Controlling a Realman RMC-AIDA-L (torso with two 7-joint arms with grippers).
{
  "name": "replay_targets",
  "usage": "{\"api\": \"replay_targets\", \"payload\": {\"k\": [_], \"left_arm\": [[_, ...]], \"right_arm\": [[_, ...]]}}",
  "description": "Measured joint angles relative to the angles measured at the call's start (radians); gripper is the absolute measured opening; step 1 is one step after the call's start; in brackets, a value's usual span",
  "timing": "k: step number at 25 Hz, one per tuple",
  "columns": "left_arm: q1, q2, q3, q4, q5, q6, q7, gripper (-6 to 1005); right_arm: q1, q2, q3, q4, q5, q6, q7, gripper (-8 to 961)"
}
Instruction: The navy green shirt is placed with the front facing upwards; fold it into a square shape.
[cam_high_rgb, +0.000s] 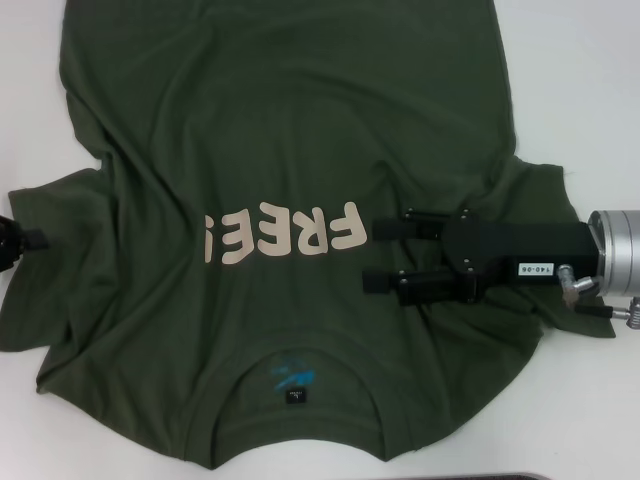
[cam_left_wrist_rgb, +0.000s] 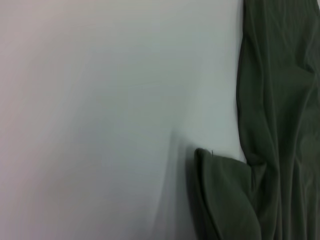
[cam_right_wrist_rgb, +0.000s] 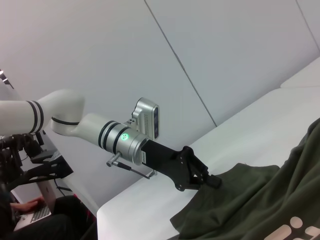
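The left gripper (cam_high_rgb: 22, 240) sat at the table's (cam_high_rgb: 600, 60) left edge, on the hem of the shirt's (cam_high_rgb: 290, 120) left sleeve; from the room side, in the right wrist view, its fingers looked pinched together on that sleeve edge (cam_right_wrist_rgb: 212, 180), something the head view barely showed. The shirt lay face up and rumpled across the middle of the white table, collar toward the near edge, its cream FREE lettering (cam_high_rgb: 285, 232) upside down to the robot. Further right, the right gripper (cam_high_rgb: 385, 255) lay low over the chest just beside the letters, its two fingers spread apart and holding nothing. The left wrist view gave only bare table and a curled sleeve fold (cam_left_wrist_rgb: 225, 195). The cloth looked soft, light and limp, so it would likely sag and crease; sleeve hems and shoulder seams seemed the best grips.
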Motion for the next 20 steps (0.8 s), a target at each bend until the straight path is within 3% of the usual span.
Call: {"api": "replay_targets", "payload": {"k": [4, 7, 15, 20], "left_arm": [[-0.001, 0.001, -0.004, -0.013, -0.002, 0.006, 0.000, 5], [-0.001, 0.008, -0.031, -0.032, -0.003, 0.016, -0.001, 5], [-0.002, 0.051, -0.065, -0.036, -0.003, 0.039, -0.003, 4], [-0.004, 0.053, -0.069, -0.039, -0.003, 0.044, -0.003, 4]], "right_arm": [[0.000, 0.000, 0.003, 0.000, 0.000, 0.000, 0.000, 924], [0.000, 0.000, 0.012, 0.000, 0.000, 0.000, 0.000, 924], [0.000, 0.000, 0.015, 0.000, 0.000, 0.004, 0.000, 924], [0.000, 0.000, 0.015, 0.000, 0.000, 0.005, 0.000, 924]]}}
